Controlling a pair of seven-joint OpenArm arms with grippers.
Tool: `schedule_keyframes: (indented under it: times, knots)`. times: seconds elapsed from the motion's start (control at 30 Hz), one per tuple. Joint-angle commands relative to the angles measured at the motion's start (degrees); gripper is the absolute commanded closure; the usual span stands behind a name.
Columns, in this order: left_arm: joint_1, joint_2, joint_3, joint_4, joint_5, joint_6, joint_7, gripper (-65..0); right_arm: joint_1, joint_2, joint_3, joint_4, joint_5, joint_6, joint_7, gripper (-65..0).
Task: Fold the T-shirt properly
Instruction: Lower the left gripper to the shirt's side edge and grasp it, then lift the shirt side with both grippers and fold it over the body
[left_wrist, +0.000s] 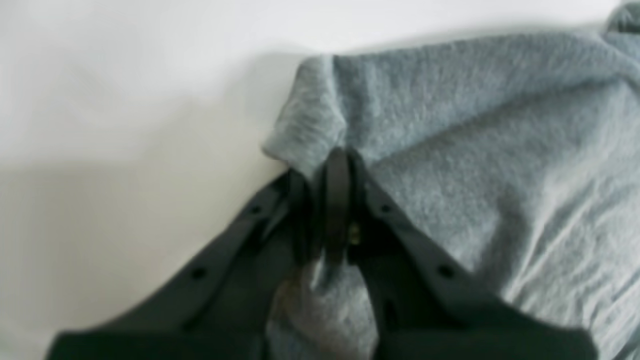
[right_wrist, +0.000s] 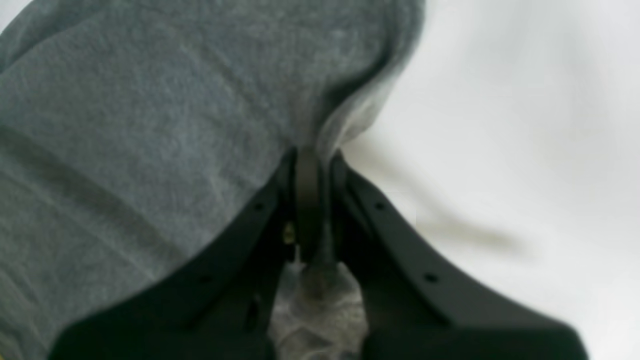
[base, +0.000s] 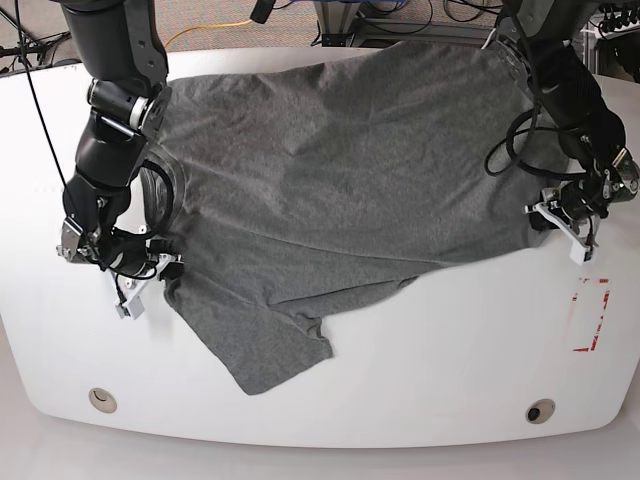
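Note:
The grey T-shirt (base: 340, 170) lies spread and wrinkled across the white table (base: 420, 350), its neckline (base: 168, 195) at the left of the base view and one sleeve (base: 265, 345) pointing toward the front edge. My right gripper (base: 160, 268) is at the shirt's shoulder edge beside that sleeve. In the right wrist view the right gripper (right_wrist: 310, 155) is shut on a pinched fold of the T-shirt (right_wrist: 125, 125). My left gripper (base: 540, 215) is at the hem corner on the right. In the left wrist view the left gripper (left_wrist: 337, 160) is shut on the T-shirt (left_wrist: 475, 125) edge.
A red-outlined rectangle (base: 590, 315) is marked on the table at the right, near the left gripper. Two round holes (base: 100, 400) (base: 540, 411) sit near the rounded front edge. Cables and stands crowd the floor behind the table.

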Motion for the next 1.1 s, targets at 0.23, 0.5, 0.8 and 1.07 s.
schedule_keyframes:
  times: [0.23, 0.5, 0.8, 1.07]
  knots:
    - [-1.33, -0.73, 0.1, 11.4, 1.0, 0.19, 5.38, 0.0, 1.68, 1.2, 0.01, 8.78, 0.87, 0.14, -4.37, 0.0]
    - [-6.34, -0.73, -0.16, 19.31, 0.92, -0.16, 13.9, 0.0, 2.2, 1.28, -0.08, 18.1, 0.87, 0.14, -9.47, 0.0]
    - [-14.78, 0.06, 0.1, 28.54, 0.83, -0.16, 20.5, 0.0, 11.87, 3.48, -0.26, 21.44, 0.87, 0.14, -15.44, 0.0]
    - [-27.18, 0.58, 2.56, 35.66, 0.83, -0.16, 22.43, 0.0, 26.82, 7.17, -8.17, 21.26, 0.96, 0.14, -18.96, 0.0]
